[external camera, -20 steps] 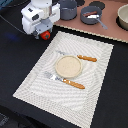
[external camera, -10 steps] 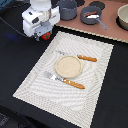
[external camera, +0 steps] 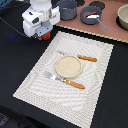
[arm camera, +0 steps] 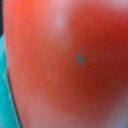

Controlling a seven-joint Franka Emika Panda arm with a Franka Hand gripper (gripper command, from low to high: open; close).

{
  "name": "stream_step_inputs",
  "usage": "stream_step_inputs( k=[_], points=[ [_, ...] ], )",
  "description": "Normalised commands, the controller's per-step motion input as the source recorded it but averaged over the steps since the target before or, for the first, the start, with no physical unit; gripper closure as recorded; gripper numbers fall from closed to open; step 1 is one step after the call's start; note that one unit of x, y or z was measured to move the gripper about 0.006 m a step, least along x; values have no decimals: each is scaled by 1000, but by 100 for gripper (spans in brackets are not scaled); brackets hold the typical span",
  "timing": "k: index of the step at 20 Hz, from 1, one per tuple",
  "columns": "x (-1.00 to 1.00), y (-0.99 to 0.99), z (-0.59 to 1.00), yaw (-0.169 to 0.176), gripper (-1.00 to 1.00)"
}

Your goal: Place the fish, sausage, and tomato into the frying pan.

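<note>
While the tomato (external camera: pixel 46 36) is sitting under the fingers (external camera: pixel 45 34) at the mat's (external camera: pixel 95 75) far corner on the exterior view's left, whether it is being gripped cannot be told; red is filling the wrist view (arm camera: pixel 65 65), so it is lying right against the camera. A firm grip on the round body is being called for before lifting, then a carry over the pot (external camera: pixel 67 8) to the pan (external camera: pixel 91 16), where something reddish is already lying, with release low above it.
</note>
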Motion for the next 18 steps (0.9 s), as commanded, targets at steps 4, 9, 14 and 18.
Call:
stream_step_inputs(
  k=[4, 9, 14, 18],
  points=[
    [699, 410, 1000, -68, 100],
    [855, 483, 1000, -53, 100],
    [953, 505, 1000, -25, 100],
    [986, 497, 1000, -19, 100]
  ],
)
